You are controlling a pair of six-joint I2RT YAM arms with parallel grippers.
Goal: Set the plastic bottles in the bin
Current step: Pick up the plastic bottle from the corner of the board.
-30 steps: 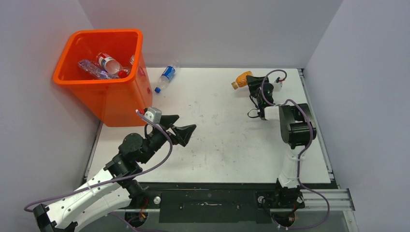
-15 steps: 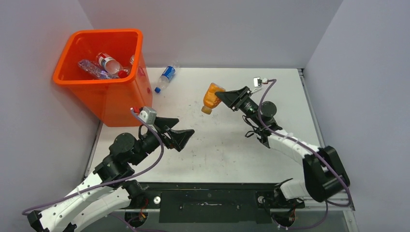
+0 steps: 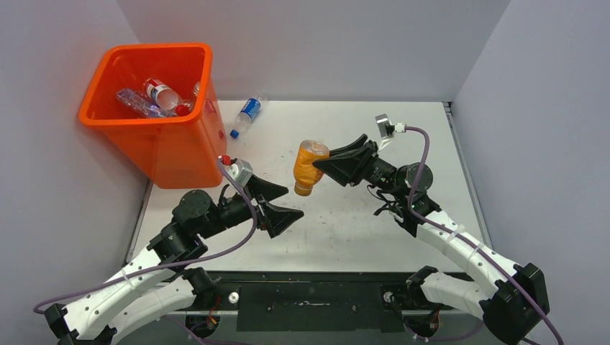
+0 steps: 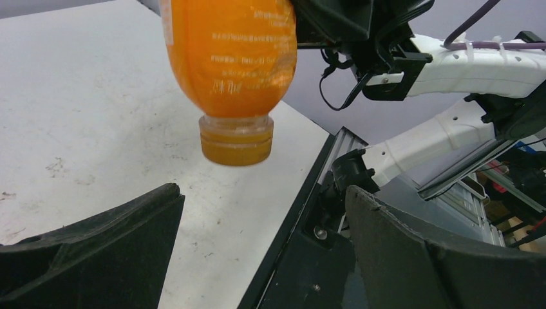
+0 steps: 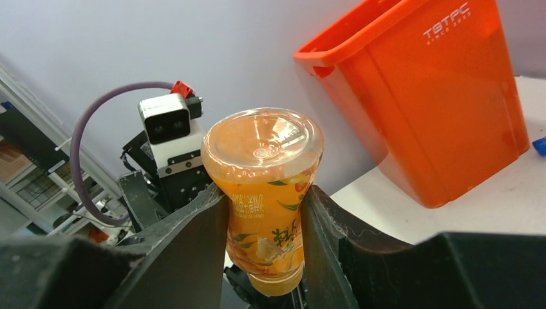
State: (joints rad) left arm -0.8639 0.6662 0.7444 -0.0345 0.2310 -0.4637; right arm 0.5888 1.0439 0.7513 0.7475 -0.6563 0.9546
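since a second ago the right hand (image 3: 321,167) has carried the orange bottle (image 3: 308,169) across the tabletop (image 3: 345,230) toward the left hand (image 3: 288,203). right is clenched round its body, cap down in the air; left is spread wide, empty (just beneath). it looks light, stiff and slick: best taken round the labelled middle. the bin (image 3: 180,147) stands apart.

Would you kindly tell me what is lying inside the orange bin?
Inside the bin, a red-labelled bottle lies beside a clear bottle. There may be more: anything deeper down or against the near wall is hidden by these two and by the wall itself.
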